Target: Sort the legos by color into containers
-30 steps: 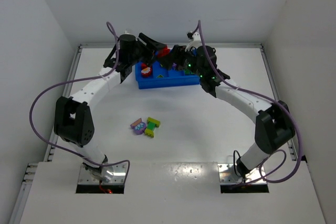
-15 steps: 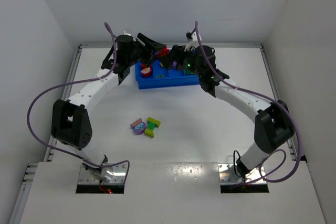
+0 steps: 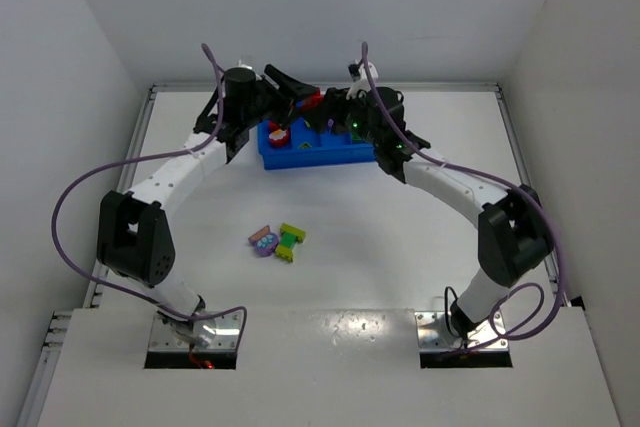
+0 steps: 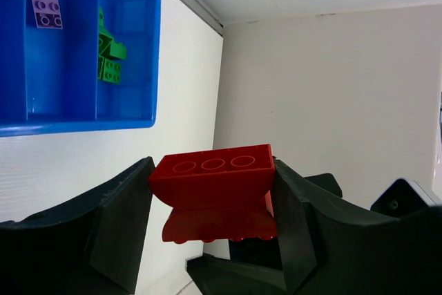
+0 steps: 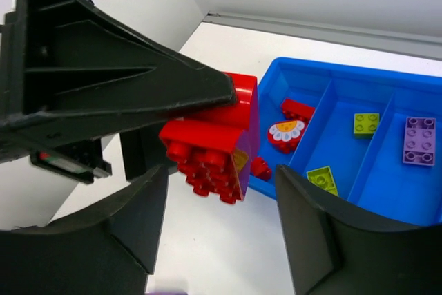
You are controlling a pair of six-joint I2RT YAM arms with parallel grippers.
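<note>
Over the far end of the tabletop (image 3: 400, 237), both arms meet beside the blue tray (image 3: 330, 155). The left hand (image 4: 210, 191) is closed on a red brick (image 4: 214, 174), with one black finger pressed on each side, and holds it up in the air. The brick hangs by the end of the tray where the red pieces (image 5: 295, 129) lie. The right hand (image 5: 221, 240) sits just under it with its fingers (image 5: 311, 229) open. They are about as wide apart as the brick, are closing around it and hold nothing. Next to the red part of the tray comes one with yellow-green bricks (image 5: 364, 124). Then comes one with a purple brick (image 5: 419, 141), and green bricks (image 4: 107, 53) fill the last one. The tray lies close to the far edge of the tabletop, and the two hands crowd in over its left half. Nearer the arm bases, a purple piece (image 3: 263, 240) and a green and yellow piece (image 3: 291, 240) touch each other. They are well apart from the tray, with bare white tabletop all around them. White walls (image 3: 70, 67) stand along the left, right and far sides.
</note>
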